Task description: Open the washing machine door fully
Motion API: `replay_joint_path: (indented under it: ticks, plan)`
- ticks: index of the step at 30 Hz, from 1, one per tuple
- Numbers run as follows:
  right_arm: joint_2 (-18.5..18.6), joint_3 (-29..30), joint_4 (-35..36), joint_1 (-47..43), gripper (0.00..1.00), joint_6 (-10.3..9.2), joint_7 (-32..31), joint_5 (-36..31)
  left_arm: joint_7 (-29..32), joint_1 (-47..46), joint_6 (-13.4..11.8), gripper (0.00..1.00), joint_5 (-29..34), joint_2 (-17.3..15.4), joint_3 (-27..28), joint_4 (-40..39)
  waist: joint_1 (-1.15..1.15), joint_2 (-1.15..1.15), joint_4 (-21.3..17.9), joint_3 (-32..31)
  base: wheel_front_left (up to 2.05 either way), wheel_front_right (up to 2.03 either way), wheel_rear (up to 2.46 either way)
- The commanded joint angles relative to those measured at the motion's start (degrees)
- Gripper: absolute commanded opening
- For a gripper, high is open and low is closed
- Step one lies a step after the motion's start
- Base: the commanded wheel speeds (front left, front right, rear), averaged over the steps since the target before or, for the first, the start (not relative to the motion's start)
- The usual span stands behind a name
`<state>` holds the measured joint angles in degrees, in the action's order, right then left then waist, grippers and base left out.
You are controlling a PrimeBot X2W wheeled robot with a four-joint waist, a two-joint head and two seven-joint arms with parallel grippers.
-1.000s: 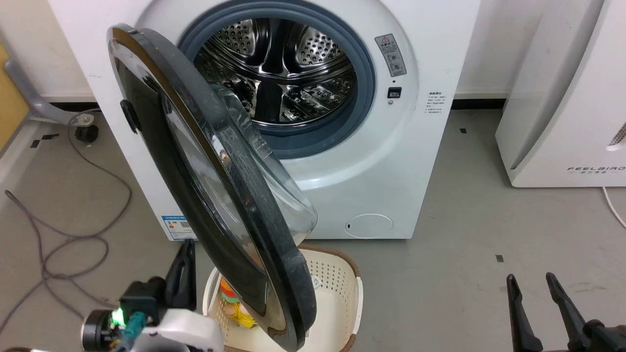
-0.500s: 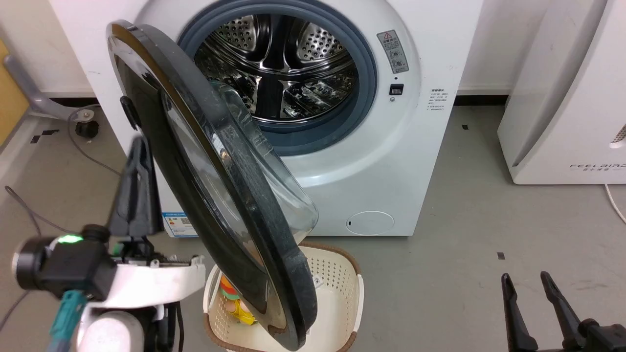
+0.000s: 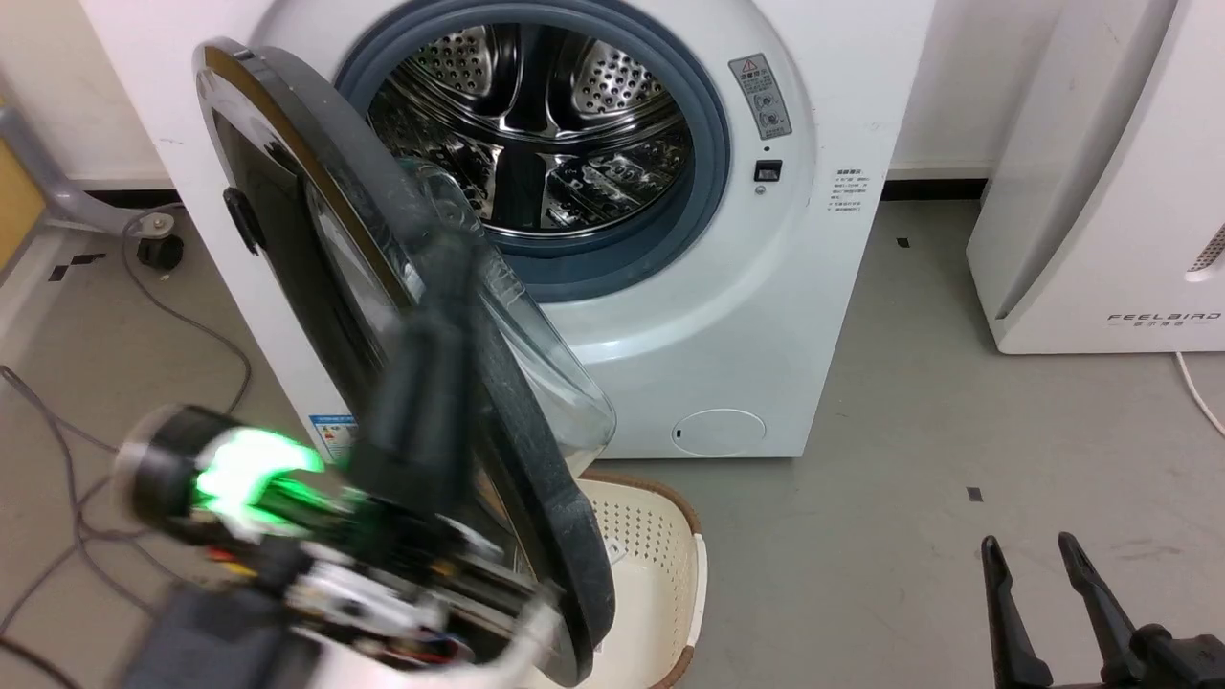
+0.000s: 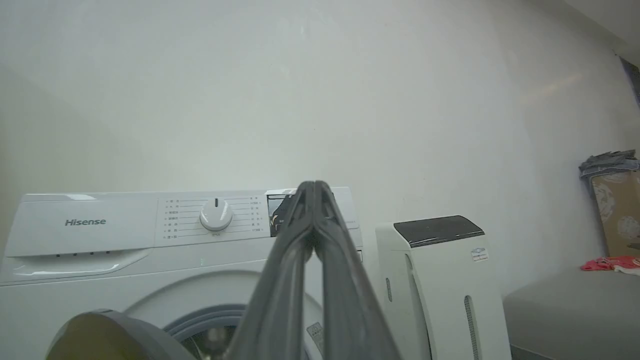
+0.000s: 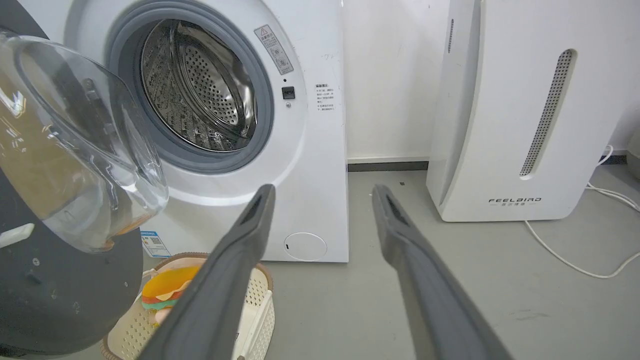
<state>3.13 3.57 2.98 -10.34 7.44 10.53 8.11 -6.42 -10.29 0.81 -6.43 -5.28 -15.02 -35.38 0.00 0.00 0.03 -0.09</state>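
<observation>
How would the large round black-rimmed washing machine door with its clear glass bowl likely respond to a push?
The washing machine door probably swings as one rigid piece, being attached at one edge. Its thick glass bowl suggests some weight, so it may start slowly. The glossy black face looks slippery.

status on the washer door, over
Left gripper shut, empty, up in front of the door. Right gripper open, idle, low. Door partly open, not fully. Basket on floor under door's edge.

The washing machine door [image 3: 565, 545] apparently overhangs the basket [image 3: 660, 555], drum [image 3: 536, 124] behind.
</observation>
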Motion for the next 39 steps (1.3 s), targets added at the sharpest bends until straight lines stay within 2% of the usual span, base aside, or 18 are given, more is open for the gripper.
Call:
replay_joint_path:
  ticks: [1,7,12,16,21,29,34,39]
  plan:
    - [-0.25,0.18,-0.10,0.46,1.00,0.05,0.33,-0.11,0.89,1.02,0.72,0.00,-0.53,0.19,-1.77,0.16,0.00,0.00,0.11,0.03,0.00,0.00,0.00]
    - [-0.25,0.10,-0.34,0.48,1.00,0.05,0.30,-0.20,5.19,4.91,4.00,0.00,-3.48,0.01,-11.98,3.61,0.00,0.00,0.15,-0.09,0.00,0.00,0.00]
    - [-0.25,-0.01,-0.49,0.39,1.00,0.05,0.14,-0.09,10.44,10.14,4.91,0.00,-5.32,-1.67,-18.32,8.06,0.00,0.00,0.10,-0.09,0.00,0.00,0.00]
    - [-0.25,-0.20,-0.66,0.34,1.00,0.05,0.08,0.05,13.02,13.25,5.02,0.00,-5.57,-2.82,-21.22,12.27,0.00,0.00,0.13,0.01,0.00,0.00,0.00]
    - [-0.25,-0.45,-0.84,0.53,1.00,0.05,0.12,0.21,12.45,13.87,3.60,0.00,-4.56,-2.97,-21.08,19.37,0.00,0.00,-0.08,0.17,0.00,0.00,0.00]
    - [-0.25,-0.41,-1.43,0.82,1.00,0.05,0.06,0.60,7.93,9.84,-0.57,0.00,-3.96,-1.56,-16.00,28.89,0.00,0.00,-0.50,0.73,0.00,0.00,0.00]
    - [-0.25,-0.68,-1.81,1.02,1.00,0.05,0.00,0.77,7.11,8.98,-2.12,0.00,-4.21,-1.51,-14.27,31.07,0.00,0.00,-0.93,0.93,0.00,0.00,0.00]
    - [-0.25,-0.13,-2.50,0.97,1.00,0.05,0.13,1.28,7.90,10.13,-3.05,0.00,-4.29,-2.44,-13.74,30.03,0.00,0.00,-0.77,0.92,0.00,0.00,0.00]
